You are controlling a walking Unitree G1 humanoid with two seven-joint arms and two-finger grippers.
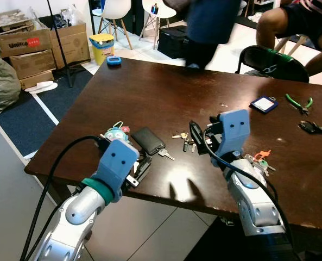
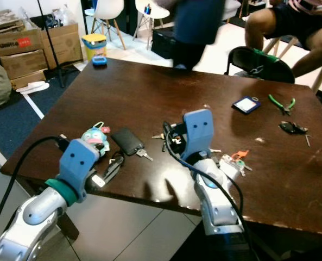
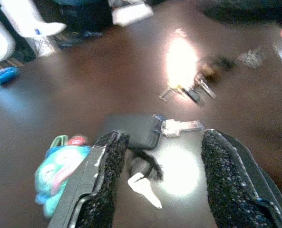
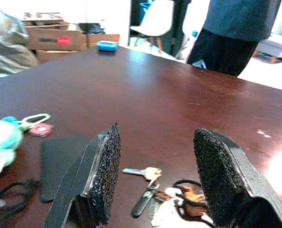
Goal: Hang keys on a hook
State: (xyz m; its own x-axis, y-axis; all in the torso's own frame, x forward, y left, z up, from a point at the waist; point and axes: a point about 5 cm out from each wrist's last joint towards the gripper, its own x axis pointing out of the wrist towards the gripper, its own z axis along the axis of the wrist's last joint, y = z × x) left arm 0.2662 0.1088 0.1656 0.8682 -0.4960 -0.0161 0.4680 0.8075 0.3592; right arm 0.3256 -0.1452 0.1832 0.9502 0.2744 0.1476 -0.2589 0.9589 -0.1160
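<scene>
Dark wooden table (image 1: 150, 92), near edge. Left gripper (image 3: 162, 183): fingers spread wide, holding nothing, low over a black key fob (image 3: 131, 130) with a silver key (image 3: 181, 126); teal plush keychain (image 3: 60, 171) beside it. Right gripper (image 4: 152, 178): fingers wide apart, empty, over a bunch of keys (image 4: 152, 190) lying on the table. Cardboard box (image 1: 22, 41) on the floor, red label, lettering unreadable. Person (image 1: 209, 24) standing beyond the far edge.
</scene>
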